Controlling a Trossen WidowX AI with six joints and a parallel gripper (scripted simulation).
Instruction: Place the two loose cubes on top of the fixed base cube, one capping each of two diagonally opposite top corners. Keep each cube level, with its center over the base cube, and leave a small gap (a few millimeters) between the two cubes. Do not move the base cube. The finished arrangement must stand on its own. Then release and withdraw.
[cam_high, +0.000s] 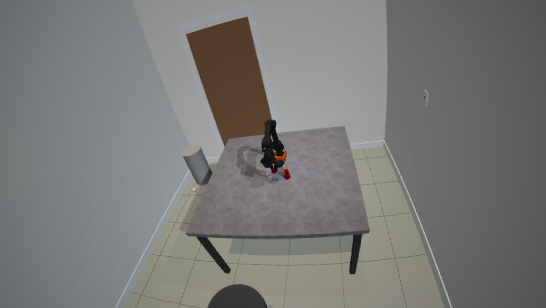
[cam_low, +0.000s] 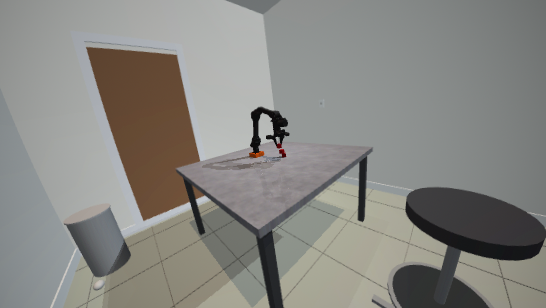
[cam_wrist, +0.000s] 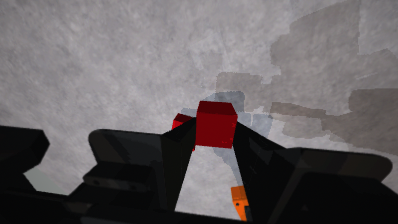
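My gripper (cam_high: 274, 170) (cam_low: 279, 145) (cam_wrist: 214, 123) is shut on a red cube, held level between the fingertips above the table. The base cube (cam_high: 287, 176) (cam_low: 284, 155) is red and stands on the table. Another red cube (cam_high: 286, 171) (cam_low: 282, 151) appears to rest on it, offset to one side; the two are too small to tell their exact overlap. The held cube is beside and above this pair, apart from it in the top view. In the wrist view part of the pair (cam_wrist: 180, 120) shows behind the left finger, which hides the rest.
The grey table (cam_high: 320, 205) (cam_low: 260, 195) (cam_wrist: 100, 60) carries the arm's orange base part (cam_high: 281, 156) (cam_low: 256, 154) (cam_wrist: 238, 194) behind the cubes. Shadows of the arm fall on the table. A dark round stool (cam_low: 475, 215) and a bin (cam_high: 196, 162) (cam_low: 95, 240) stand on the floor.
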